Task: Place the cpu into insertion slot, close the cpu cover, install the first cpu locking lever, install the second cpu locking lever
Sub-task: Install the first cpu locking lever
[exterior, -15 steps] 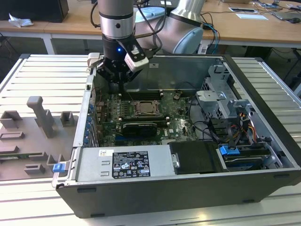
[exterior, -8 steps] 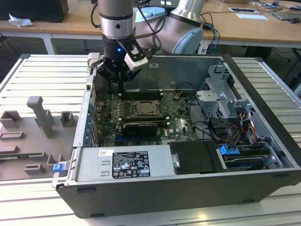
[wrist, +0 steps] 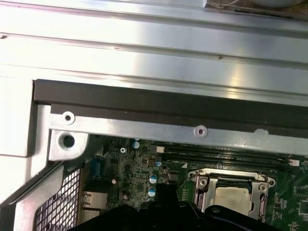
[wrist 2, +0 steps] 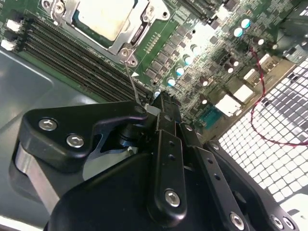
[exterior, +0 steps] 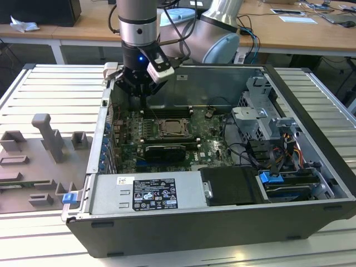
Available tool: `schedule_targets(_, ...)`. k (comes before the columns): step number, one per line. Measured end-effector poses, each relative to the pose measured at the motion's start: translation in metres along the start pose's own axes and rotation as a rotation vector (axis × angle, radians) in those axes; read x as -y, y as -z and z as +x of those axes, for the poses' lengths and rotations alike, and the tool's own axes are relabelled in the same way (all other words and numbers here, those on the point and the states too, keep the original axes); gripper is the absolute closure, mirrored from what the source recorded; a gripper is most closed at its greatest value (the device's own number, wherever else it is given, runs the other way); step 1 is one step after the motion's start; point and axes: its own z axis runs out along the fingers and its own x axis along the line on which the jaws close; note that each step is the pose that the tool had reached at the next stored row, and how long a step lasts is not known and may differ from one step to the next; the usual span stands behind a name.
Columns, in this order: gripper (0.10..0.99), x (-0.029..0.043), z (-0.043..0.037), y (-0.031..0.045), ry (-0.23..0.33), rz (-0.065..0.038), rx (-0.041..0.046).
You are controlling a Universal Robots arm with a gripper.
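1. An open computer case (exterior: pixel 311 100) fills the exterior view's centre.
2. A silver power supply (exterior: pixel 150 192) sits along its lower edge.
3. A grey fixture block (exterior: pixel 47 136) stands at left.
4. A wooden worktop (exterior: pixel 300 30) runs across the top.

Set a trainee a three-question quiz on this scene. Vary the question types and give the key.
1. True or false: the small flat square cpu with a pale metal top lies in the silver-rimmed square insertion slot.
2. In the exterior view, the black pincer hangs inside the open dark grey metal computer case:
A. near the far wall, toward the exterior view's left
B. over the blue-tabbed bay at the exterior view's right
C. over the labelled box at the front
3. Fill in: the flat circuit board around the slot is coloured ___.

Key: 1 true; 2 A; 3 green.
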Motion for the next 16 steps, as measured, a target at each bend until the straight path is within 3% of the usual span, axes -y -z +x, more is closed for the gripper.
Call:
schedule_targets(11,0.980,0.0000,-0.0106,-0.0005,-0.002,0.000,0.0001)
schedule_targets(16,0.980,0.0016,-0.0295,-0.0011,-0.001,0.000,0.0001)
